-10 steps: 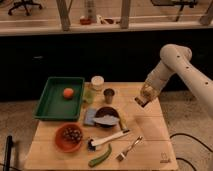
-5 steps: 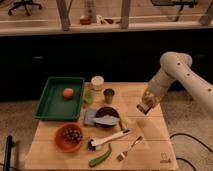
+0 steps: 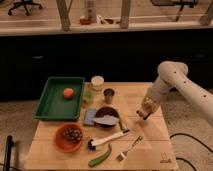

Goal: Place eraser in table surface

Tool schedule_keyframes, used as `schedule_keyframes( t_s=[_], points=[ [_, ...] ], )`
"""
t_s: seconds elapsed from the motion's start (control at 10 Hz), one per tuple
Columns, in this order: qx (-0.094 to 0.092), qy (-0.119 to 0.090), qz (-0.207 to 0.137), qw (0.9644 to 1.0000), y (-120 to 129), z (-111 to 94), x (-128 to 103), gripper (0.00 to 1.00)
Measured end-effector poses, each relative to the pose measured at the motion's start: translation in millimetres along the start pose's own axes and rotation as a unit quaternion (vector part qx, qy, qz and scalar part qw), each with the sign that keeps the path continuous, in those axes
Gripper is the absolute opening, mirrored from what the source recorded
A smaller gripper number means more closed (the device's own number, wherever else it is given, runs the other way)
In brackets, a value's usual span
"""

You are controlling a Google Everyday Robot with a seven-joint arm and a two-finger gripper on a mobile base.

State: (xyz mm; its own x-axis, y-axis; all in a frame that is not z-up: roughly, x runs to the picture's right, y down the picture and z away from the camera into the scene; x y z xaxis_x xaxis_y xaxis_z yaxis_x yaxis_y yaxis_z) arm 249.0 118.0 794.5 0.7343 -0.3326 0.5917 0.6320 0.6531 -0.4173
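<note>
My gripper [image 3: 143,113] hangs from the white arm over the right part of the light wooden table surface [image 3: 150,137], well above the planks. It looks shut on a small tan and dark block, the eraser [image 3: 142,115], which shows only at the fingertips. The gripper stands to the right of the dark bowl [image 3: 107,116] and apart from it.
A green tray [image 3: 50,102] holding an orange [image 3: 68,93] sits at the left. A white jar [image 3: 97,81] and metal cup [image 3: 109,95] stand at the back. An orange bowl [image 3: 68,137], white-handled brush [image 3: 107,139], green vegetable [image 3: 100,156] and fork [image 3: 129,148] lie in front.
The arm has lowered the gripper toward the tabletop on the right side. The things on the table have not moved.
</note>
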Motion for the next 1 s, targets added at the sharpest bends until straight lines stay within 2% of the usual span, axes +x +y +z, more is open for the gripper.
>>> schedule_keyframes(
  t_s=[0.3, 0.5, 0.7, 1.0],
  points=[
    [-0.014, -0.006, 0.010, 0.9998, 8.4, 26.7, -0.3, 0.00],
    [-0.018, -0.011, 0.013, 0.9997, 9.3, 37.1, -2.8, 0.00],
    [-0.030, -0.016, 0.019, 0.9992, 16.7, 51.8, -6.3, 0.00],
    [-0.037, -0.013, 0.022, 0.9990, 18.7, 68.0, -10.7, 0.00]
  ],
)
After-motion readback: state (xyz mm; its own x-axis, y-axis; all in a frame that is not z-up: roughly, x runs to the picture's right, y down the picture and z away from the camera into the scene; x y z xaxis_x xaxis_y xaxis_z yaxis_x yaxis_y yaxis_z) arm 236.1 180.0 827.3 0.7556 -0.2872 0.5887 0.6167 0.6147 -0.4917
